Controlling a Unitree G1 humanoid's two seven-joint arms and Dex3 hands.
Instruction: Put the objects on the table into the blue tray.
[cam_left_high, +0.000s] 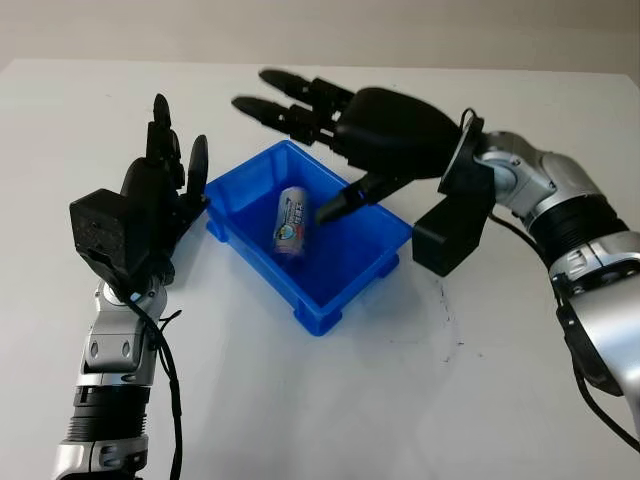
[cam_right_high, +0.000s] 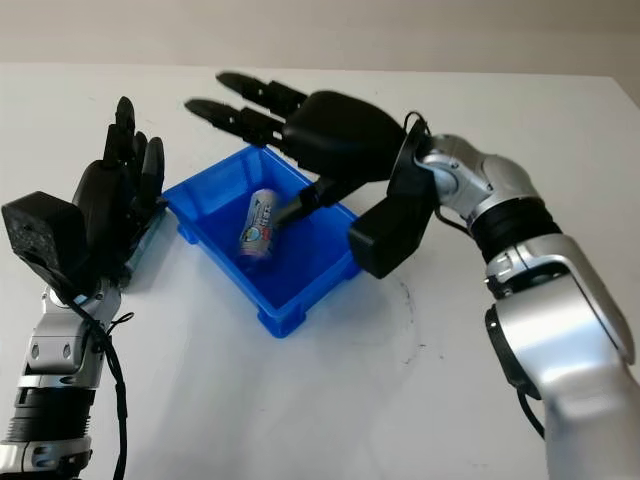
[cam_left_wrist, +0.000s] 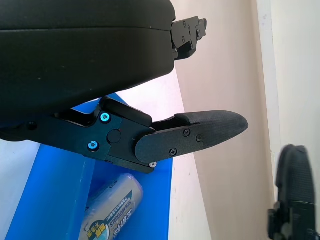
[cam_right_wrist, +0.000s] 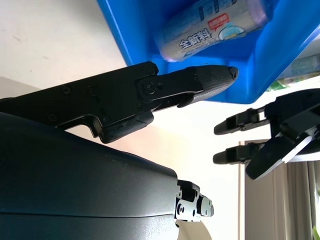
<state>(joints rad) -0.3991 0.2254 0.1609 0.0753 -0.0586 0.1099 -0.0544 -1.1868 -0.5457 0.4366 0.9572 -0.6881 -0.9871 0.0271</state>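
Note:
A blue tray (cam_left_high: 260, 266) sits at the table's middle, turned corner-on to me. A silver roll of plastic bags with a printed label lies on its side inside it, also seen as the roll (cam_left_wrist: 112, 210) in the left wrist view and the roll (cam_right_wrist: 210, 27) in the right wrist view. My right hand (cam_left_high: 295, 150) hovers open over the tray's far right side. Its fingers reach past the far corner and its thumb (cam_right_wrist: 200, 82) points down close to the roll, holding nothing. My left hand (cam_left_high: 175, 150) stands upright and open beside the tray's left corner.
The white table (cam_left_high: 420, 400) spreads bare around the tray but for another packaged item beside my left hand, with faint dark scuff marks to the tray's right. My right forearm (cam_left_high: 530, 190) crosses the table's right side, and a black wrist camera block (cam_left_high: 455, 225) hangs beside the tray's right corner.

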